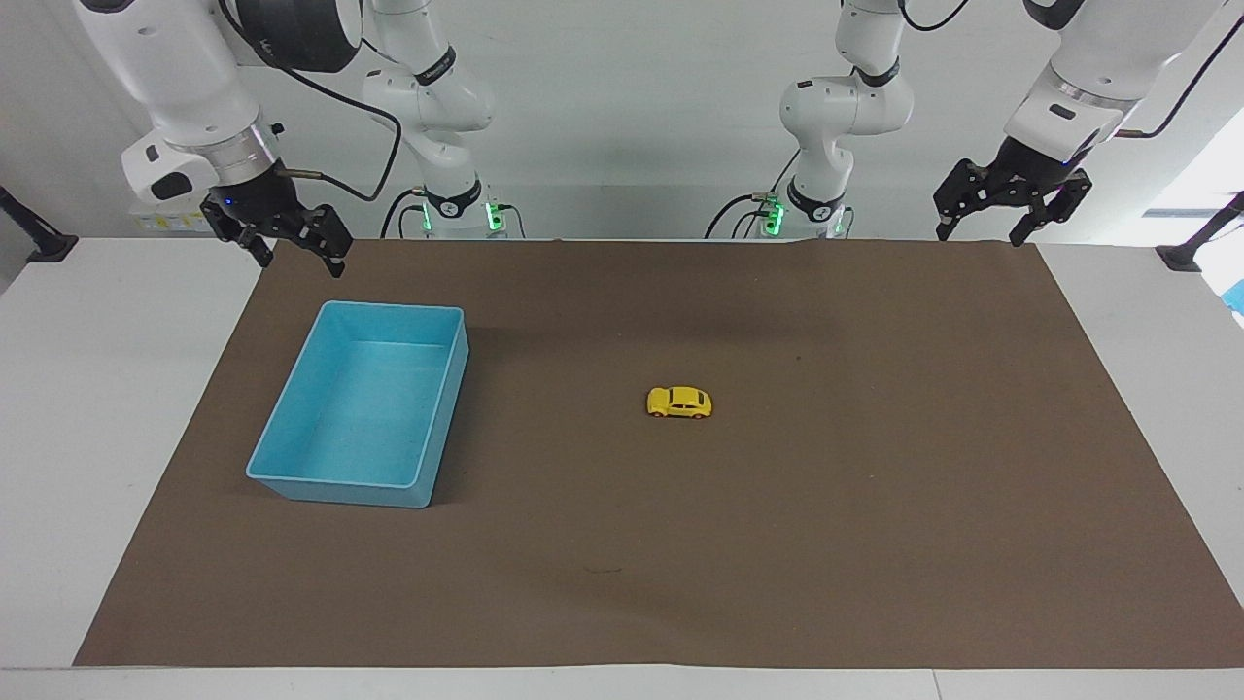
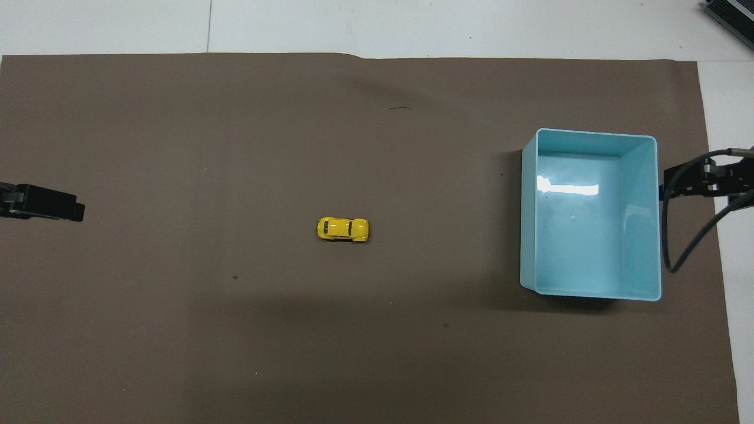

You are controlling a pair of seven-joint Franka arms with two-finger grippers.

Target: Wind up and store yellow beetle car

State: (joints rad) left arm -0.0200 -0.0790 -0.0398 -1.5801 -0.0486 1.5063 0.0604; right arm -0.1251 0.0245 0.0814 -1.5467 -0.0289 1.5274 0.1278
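Nothing started: car [image 1: 679, 402] sits mid-desk, bin [image 1: 362, 406] empty. Left end effector [image 1: 1011, 208] and right end effector [image 1: 282, 233] both wide, raised, idle. Next: reach down, grip car.

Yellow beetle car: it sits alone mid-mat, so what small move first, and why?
Probably bring the left gripper out over the yellow beetle car, jaws open. Both arms wait raised at the mat's side edges, holding nothing; the right gripper hangs by the blue bin, which is empty.
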